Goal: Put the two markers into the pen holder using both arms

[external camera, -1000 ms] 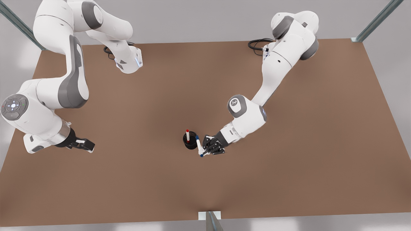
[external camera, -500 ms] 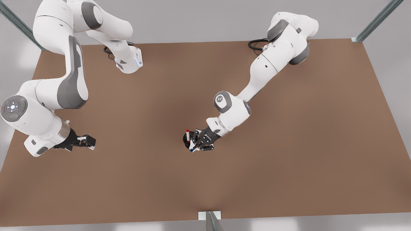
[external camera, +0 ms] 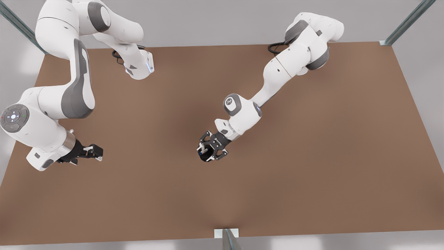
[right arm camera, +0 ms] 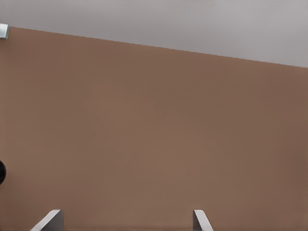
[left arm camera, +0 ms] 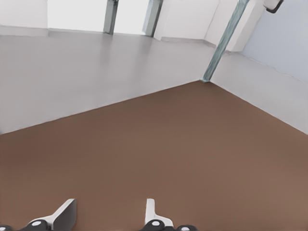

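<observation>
The left claw [external camera: 209,150] hangs right over the holder [external camera: 207,158] near the desk's middle, fingers [left arm camera: 150,208] parted and nothing seen between them, probably to drop the blue marker [external camera: 201,150] in, while the right claw [external camera: 97,152] waits wide open near a side edge.

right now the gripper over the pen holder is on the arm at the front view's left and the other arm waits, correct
No: the front view shows the gripper over the pen holder on the arm at its right. The other arm waits, idle gripper near the table's left edge.
</observation>
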